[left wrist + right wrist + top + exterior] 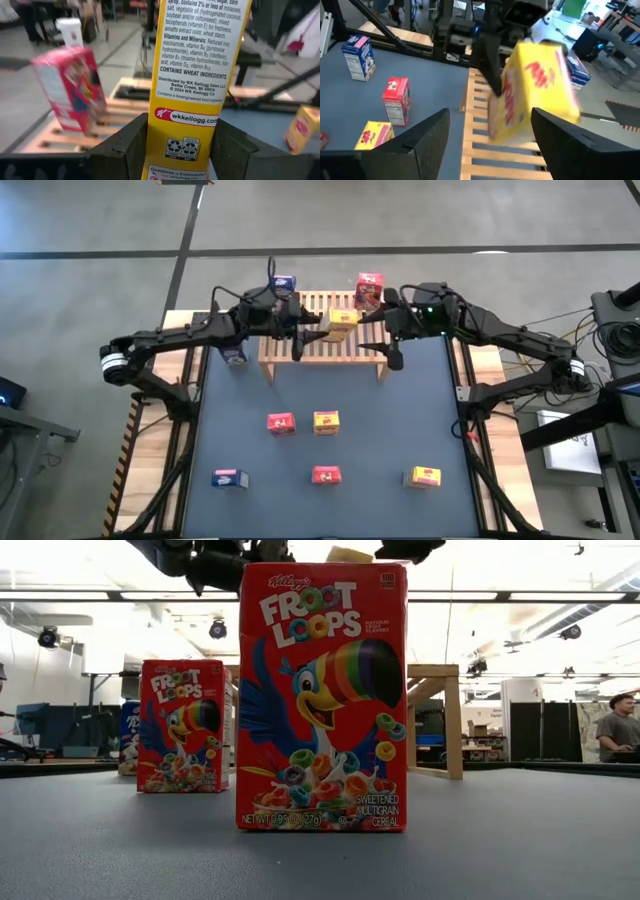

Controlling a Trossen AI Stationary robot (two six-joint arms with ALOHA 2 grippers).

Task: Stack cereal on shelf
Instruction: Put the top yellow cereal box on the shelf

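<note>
The shelf (325,340), a slatted wooden rack, stands at the table's far middle. A blue cereal box (284,283) and a red one (369,288) stand at its far corners. My left gripper (318,328) reaches over the shelf from the left, shut on a yellow cereal box (341,322). My right gripper (389,345) hangs open by the shelf's right end with nothing between its fingers (440,135); the yellow box (535,90) is ahead of it. My left gripper pinches the yellow box between its two fingers (125,150) near the box's lower end (182,145), one finger on each broad face, the narrow printed side toward the wrist. The fingers come about level from the table's left. The box stands up from them, tilted, above the slats.
Loose boxes stand on the grey mat nearer the front: red (281,422), yellow (326,422), blue (229,478), red (326,475), yellow (424,476). Another blue box (235,355) stands left of the shelf under my left arm. A person (620,730) is in the room beyond.
</note>
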